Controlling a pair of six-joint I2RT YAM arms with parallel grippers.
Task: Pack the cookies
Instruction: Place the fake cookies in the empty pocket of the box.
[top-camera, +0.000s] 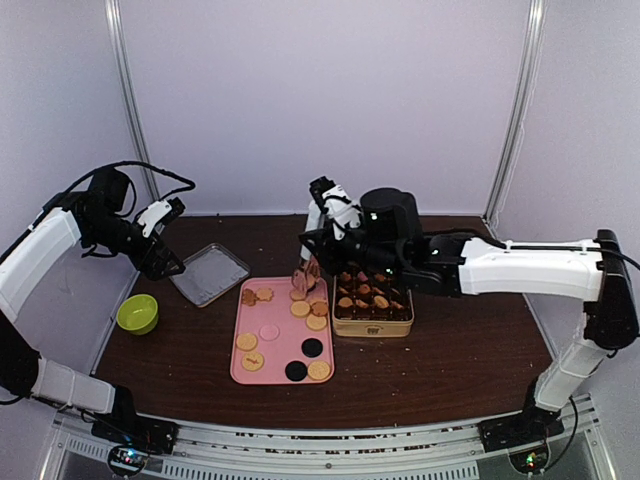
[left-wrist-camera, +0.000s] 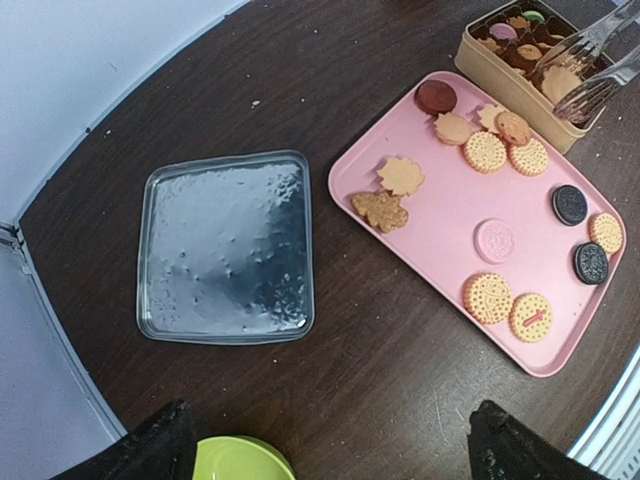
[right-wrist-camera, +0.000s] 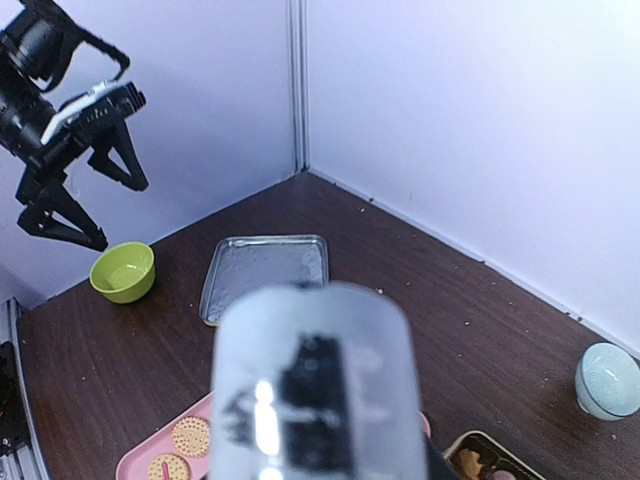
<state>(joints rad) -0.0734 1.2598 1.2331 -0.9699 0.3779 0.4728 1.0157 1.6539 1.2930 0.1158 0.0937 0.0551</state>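
Observation:
Several cookies lie on the pink tray, tan round and leaf-shaped ones plus pink, black and dark red ones. More cookies fill the gold tin to the tray's right. My right gripper is shut on shiny metal tongs, which point down over the tray's far right corner. A tan cookie sits between the tong tips. In the right wrist view the blurred tongs hide my fingers. My left gripper hangs open and empty, high above the table's left side.
A clear square lid lies left of the tray. A green bowl sits near the table's left edge. A pale blue bowl stands at the back right. Grey walls close the back and both sides.

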